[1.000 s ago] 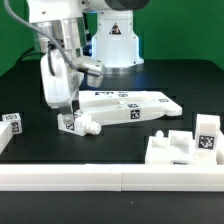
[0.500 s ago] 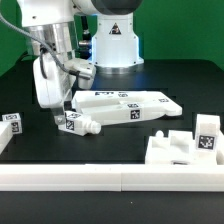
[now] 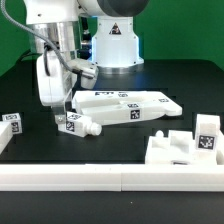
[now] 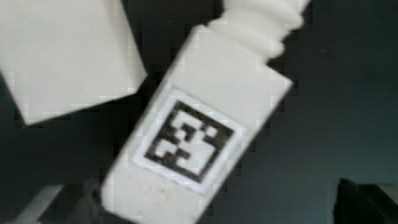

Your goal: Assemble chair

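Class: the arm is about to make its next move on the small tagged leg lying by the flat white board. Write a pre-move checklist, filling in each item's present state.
1. Tool jaws open: ok.
2. Tool empty, nothing held: ok.
3. Leg lying flat with its tag facing up, in sight of the wrist view: ok.
4. Room for a finger between the leg and the marker board: cannot tell; they lie close together.
5. Tool low enough to close around the leg: cannot tell.
6. Seat frame out of the way, well off to the exterior view's right: ok.
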Controlling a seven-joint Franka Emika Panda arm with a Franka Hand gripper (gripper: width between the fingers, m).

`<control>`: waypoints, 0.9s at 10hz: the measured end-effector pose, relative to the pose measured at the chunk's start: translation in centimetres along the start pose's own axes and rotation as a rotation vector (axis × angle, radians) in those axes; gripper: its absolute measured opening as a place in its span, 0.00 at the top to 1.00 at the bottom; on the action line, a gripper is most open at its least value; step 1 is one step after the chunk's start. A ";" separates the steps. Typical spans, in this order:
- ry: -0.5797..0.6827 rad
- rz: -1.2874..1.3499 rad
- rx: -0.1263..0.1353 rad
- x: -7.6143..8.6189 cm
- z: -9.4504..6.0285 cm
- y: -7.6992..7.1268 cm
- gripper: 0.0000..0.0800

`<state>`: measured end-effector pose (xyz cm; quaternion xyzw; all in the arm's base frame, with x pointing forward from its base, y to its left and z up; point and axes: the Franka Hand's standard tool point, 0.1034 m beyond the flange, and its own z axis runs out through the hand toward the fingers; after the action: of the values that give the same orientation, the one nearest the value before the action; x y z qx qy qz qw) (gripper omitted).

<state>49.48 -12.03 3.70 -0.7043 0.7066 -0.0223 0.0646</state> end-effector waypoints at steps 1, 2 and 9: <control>-0.003 0.000 0.007 0.2 -0.4 0.0 0.19; -0.011 0.014 0.015 0.2 -0.8 -0.1 0.19; 0.024 0.033 -0.019 -1.7 2.6 1.7 0.19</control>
<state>48.09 -10.18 1.00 -0.6927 0.7192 -0.0228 0.0498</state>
